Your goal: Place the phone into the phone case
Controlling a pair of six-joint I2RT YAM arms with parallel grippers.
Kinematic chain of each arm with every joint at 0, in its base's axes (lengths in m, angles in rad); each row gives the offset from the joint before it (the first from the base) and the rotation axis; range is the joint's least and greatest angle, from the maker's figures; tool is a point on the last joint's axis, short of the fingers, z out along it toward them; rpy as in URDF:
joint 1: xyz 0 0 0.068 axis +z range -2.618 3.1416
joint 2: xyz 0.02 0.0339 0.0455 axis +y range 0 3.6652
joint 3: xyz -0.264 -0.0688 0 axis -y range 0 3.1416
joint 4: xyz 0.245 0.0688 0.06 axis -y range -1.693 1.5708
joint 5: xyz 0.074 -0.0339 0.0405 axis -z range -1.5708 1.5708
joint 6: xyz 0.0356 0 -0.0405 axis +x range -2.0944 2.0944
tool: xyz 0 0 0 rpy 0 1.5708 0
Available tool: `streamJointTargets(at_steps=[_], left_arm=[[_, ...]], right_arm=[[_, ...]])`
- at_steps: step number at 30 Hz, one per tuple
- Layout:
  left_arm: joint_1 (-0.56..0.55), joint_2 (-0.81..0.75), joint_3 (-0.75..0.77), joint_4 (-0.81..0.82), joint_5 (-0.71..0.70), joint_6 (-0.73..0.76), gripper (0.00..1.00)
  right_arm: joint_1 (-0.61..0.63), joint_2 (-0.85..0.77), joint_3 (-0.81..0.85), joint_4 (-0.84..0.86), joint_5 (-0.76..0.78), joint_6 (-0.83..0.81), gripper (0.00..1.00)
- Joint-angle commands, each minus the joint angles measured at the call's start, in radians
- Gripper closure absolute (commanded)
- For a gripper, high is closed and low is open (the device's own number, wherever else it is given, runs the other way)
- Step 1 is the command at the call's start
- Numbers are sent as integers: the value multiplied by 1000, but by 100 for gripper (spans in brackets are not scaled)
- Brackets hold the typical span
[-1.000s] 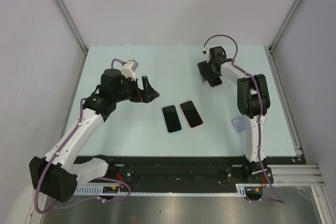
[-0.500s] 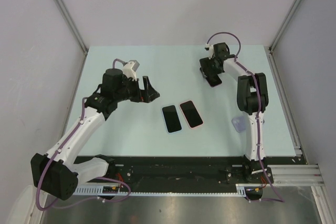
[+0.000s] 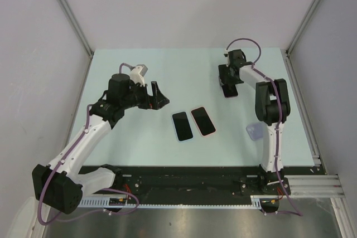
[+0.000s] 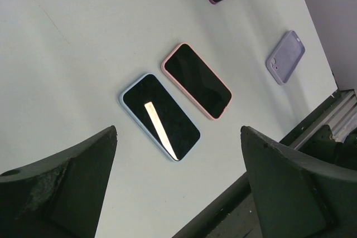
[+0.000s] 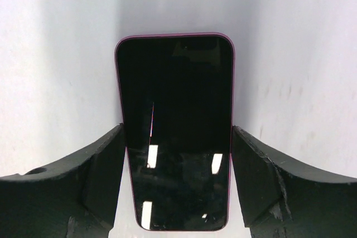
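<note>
Over the last second the right gripper (image 3: 229,83) has been carried a little to its own right and swung round, so that it is now lined up over the purple-rimmed phone (image 5: 174,132); the phone has been shifted and turned with it. From this it is judged that the phone has already been grasped and is being moved. The phone is seen screen up on the table (image 3: 139,137), directly between the fingers (image 5: 92,179), one alongside each long edge; the edges are pinched. Its long axis is laid straight out from the wrist, parallel to the fingers, one short end pointed away; which end is the top cannot be made out. The lilac phone case (image 4: 285,57) is found well behind this gripper, towards the arm's base, apparently open side up with its hollow inside showing, so no turning over is needed. The left gripper (image 3: 159,95) is held spread and empty, with a blue-rimmed phone (image 4: 160,116) and a pink-rimmed phone (image 4: 196,81) side by side just ahead of it.
</note>
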State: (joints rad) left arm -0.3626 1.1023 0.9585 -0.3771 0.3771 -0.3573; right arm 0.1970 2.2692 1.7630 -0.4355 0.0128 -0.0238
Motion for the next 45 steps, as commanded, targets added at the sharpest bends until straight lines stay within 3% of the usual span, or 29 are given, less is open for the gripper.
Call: streamJointTargets(at_steps=[1, 4, 10, 17, 26, 38, 45], left_arm=[[2, -25, -7, 23, -7, 12, 4], [2, -24, -4, 23, -14, 9, 4], [2, -21, 0, 21, -6, 7, 4], [2, -42, -1, 15, -12, 6, 4], [1, -39, -6, 18, 28, -8, 4], [-12, -38, -15, -5, -1, -12, 5], [-32, -22, -10, -19, -27, -16, 5]], right_arm=[[-8, -101, -155, -89, 67, 183, 39], [-7, -194, -266, -39, 4, 242, 43], [-21, -287, -278, -54, -2, 340, 48], [-50, -408, -345, -134, 68, 430, 50], [-90, -562, -459, -192, 159, 438, 50], [-283, -760, -687, -218, 193, 406, 51], [-265, -875, -850, -213, 187, 435, 52]])
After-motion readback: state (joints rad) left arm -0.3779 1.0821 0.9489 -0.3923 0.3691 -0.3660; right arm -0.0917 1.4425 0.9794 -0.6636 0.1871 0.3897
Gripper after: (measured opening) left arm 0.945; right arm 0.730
